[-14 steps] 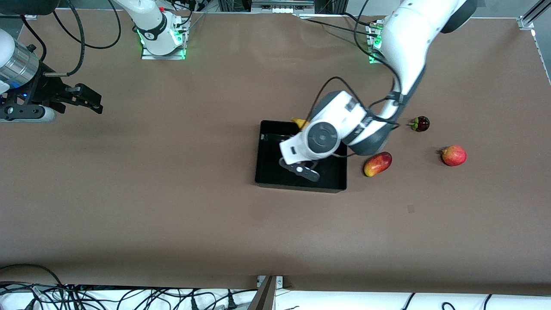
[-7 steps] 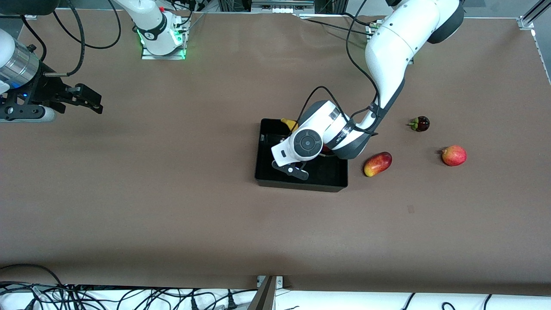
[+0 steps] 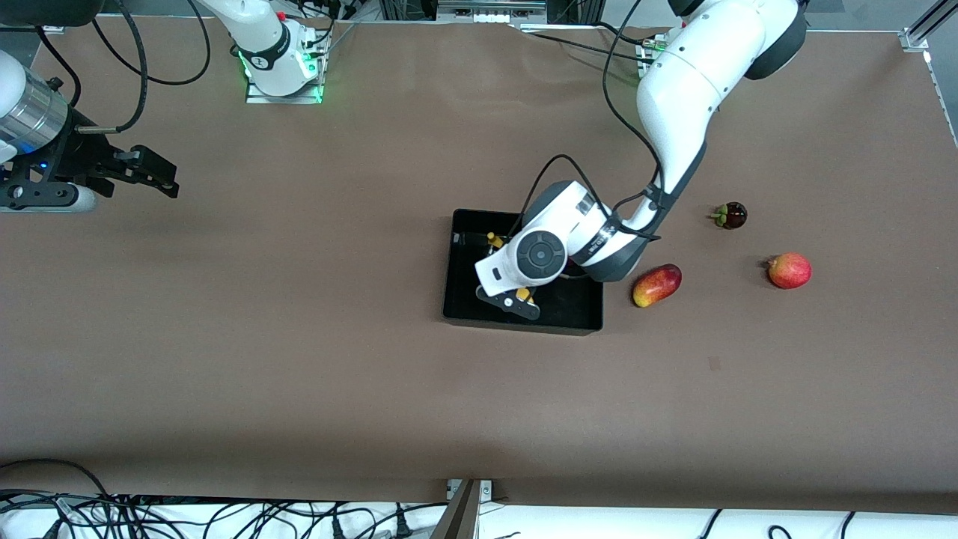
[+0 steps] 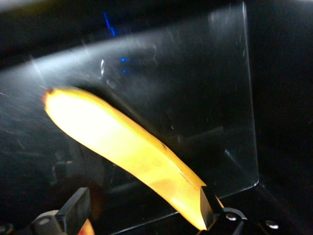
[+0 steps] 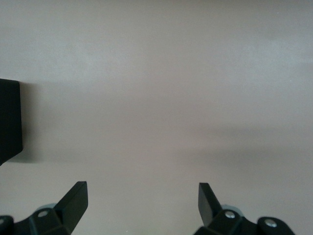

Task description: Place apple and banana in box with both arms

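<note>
The black box (image 3: 524, 323) sits mid-table. My left gripper (image 3: 513, 299) is down inside it, jaws wide open. The yellow banana (image 3: 494, 239) lies on the box floor (image 4: 195, 98) under the gripper. In the left wrist view the banana (image 4: 122, 147) runs past one fingertip (image 4: 205, 205), and the left gripper (image 4: 142, 210) grips nothing. The apple is hidden under the left wrist in the front view; a reddish sliver (image 4: 87, 229) shows beside the other finger. My right gripper (image 3: 161, 176) waits open and empty over bare table at the right arm's end, as its wrist view (image 5: 142, 200) shows.
An oblong red-yellow fruit (image 3: 656, 285) lies just outside the box toward the left arm's end. A plain red round fruit with a nub (image 3: 789, 270) and a small dark fruit (image 3: 731, 215) lie farther that way. A dark shape (image 5: 10, 122) shows at the edge of the right wrist view.
The banana, whose tip stuck up at the box's farther rim, has come down flat into the box. The left wrist shifted a little over the box. The right arm has not moved.
</note>
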